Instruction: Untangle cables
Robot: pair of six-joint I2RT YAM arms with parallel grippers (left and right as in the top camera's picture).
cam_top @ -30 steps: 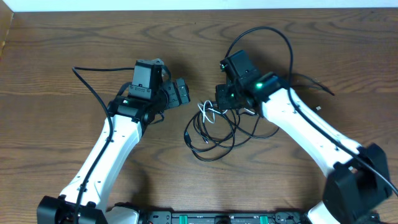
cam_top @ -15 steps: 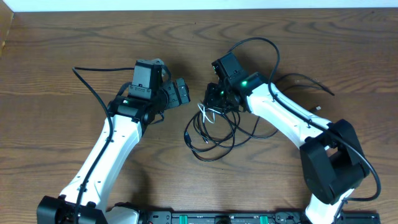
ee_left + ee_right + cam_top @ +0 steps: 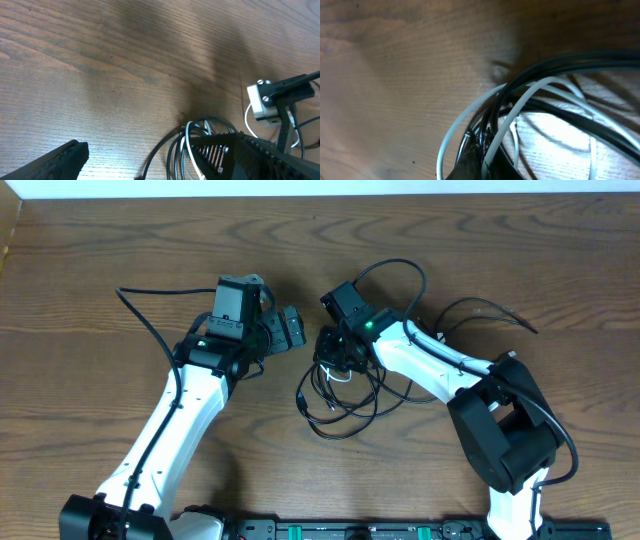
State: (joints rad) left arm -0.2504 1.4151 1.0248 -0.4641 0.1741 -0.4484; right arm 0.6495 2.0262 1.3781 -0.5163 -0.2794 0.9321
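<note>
The cables [image 3: 340,398] lie as a loose tangle of black loops at the table's middle, with a white cable [image 3: 328,368] at their upper left. My right gripper [image 3: 335,352] is down on the top of the tangle. In the right wrist view its jaws [image 3: 487,162] are shut, pinching the white cable [image 3: 520,115] together with black strands [image 3: 560,67]. My left gripper [image 3: 291,328] hovers just left of the tangle, open. Between its fingers [image 3: 150,160] there is table below, and black and white cables toward the right finger [image 3: 240,155].
Thick black arm wires arch over the table: one from the left arm [image 3: 140,310], one looping above the right arm [image 3: 400,272]. The table's back edge [image 3: 320,194] runs along the top. The arms' base rail [image 3: 350,530] sits at the front.
My right arm has swung left and down onto the top of the tangle, and its jaws have closed on the strands. The left arm has not moved.
</note>
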